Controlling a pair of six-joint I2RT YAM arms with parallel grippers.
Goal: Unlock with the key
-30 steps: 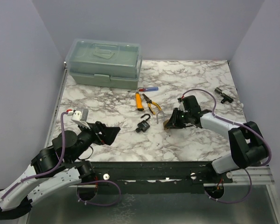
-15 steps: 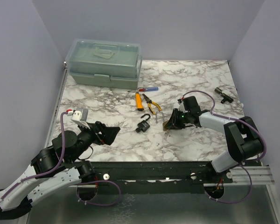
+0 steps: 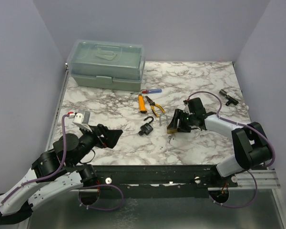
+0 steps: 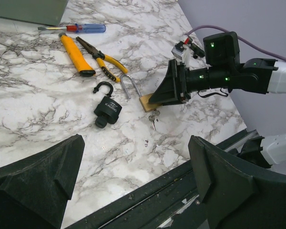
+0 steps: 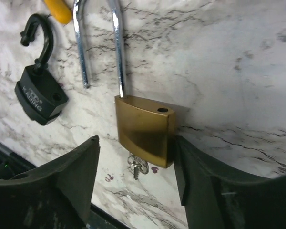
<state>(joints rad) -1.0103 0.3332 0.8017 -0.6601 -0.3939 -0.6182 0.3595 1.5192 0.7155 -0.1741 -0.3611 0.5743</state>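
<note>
Right wrist view: the right hand (image 5: 136, 148) is open, its fingers (image 5: 62, 186) spread either side of the brass padlock (image 5: 145, 136) on the desk (image 5: 238, 71). The shackle is swung free, and the key (image 5: 137, 167) sits in the end nearest the hand. The left hand (image 4: 136, 143) is open, well apart.

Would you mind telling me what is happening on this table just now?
The right gripper hovers with open jaws either side of the brass padlock, which lies with its shackle sprung and the key in its keyhole. The left gripper hangs open near the front edge, holding nothing. A black padlock lies open.
</note>
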